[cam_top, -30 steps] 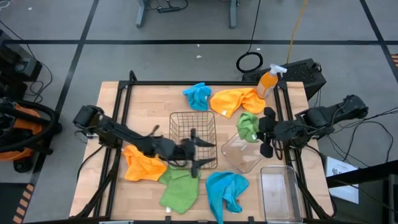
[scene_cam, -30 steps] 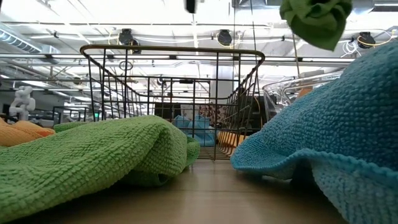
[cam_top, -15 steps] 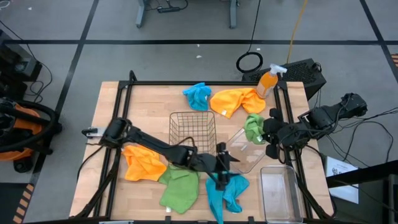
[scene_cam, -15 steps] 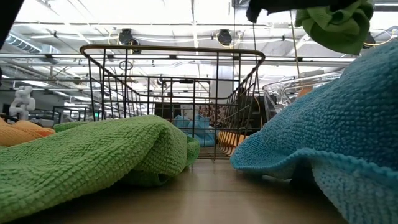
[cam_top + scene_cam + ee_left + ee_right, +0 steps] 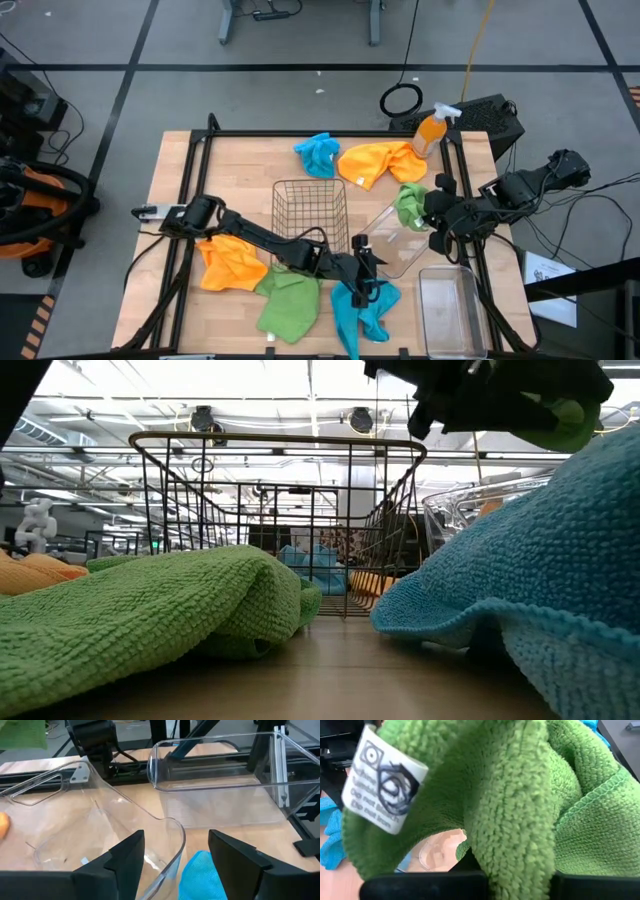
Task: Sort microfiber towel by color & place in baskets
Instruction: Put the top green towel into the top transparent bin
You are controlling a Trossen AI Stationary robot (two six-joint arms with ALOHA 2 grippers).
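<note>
Where towels crowd—wire basket (image 5: pixel 311 212) between

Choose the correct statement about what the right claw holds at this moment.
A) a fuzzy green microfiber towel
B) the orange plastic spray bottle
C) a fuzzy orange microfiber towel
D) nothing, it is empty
A: the right claw is shut on a fuzzy green microfiber towel, lifted near the clear squarish plastic tub; the right wrist view is filled by that green cloth.
</note>
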